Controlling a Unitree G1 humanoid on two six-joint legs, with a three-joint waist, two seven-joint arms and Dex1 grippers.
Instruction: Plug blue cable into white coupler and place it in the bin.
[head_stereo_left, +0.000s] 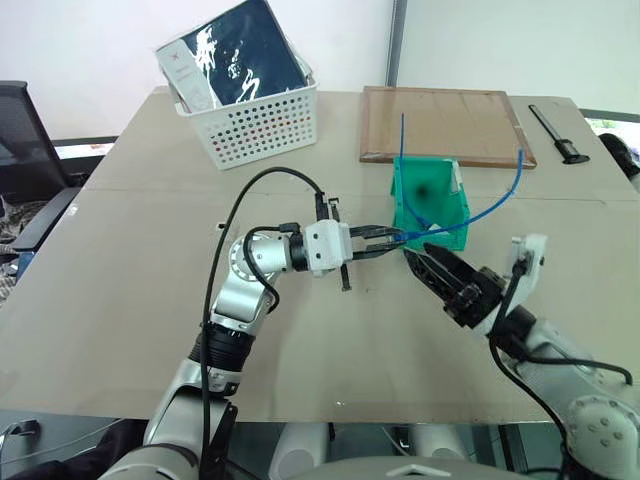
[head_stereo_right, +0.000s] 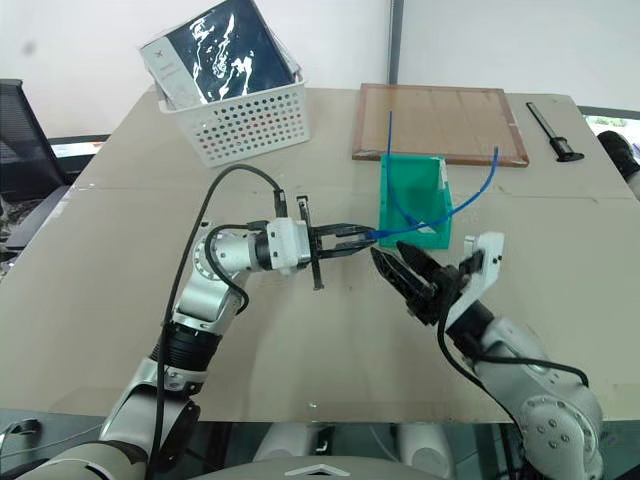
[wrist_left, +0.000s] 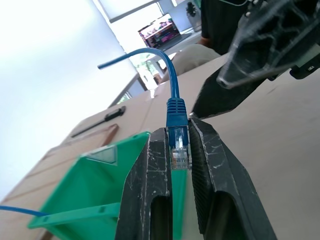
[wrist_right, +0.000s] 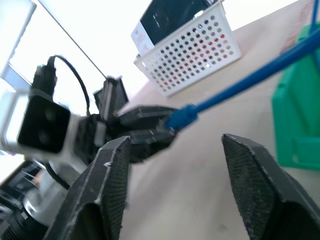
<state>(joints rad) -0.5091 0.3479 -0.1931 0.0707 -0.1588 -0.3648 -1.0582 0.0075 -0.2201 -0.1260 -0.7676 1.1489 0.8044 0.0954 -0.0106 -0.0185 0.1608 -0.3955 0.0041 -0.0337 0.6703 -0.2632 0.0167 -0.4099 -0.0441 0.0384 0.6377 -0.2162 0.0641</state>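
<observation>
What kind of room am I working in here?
Probably an office or lab workbench: a plain table by white walls and windows, an office chair at its side, and sorting gear on top, a white basket and a green bin.

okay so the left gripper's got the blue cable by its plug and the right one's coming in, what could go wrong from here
1. The left gripper pinches the blue cable right at its plug, leaving little plug exposed for mating.
2. The open right gripper sits close to that plug and might bump it askew.
3. The cable trails over the bin, beside another blue cable standing in it, so pulling could snag.
</observation>
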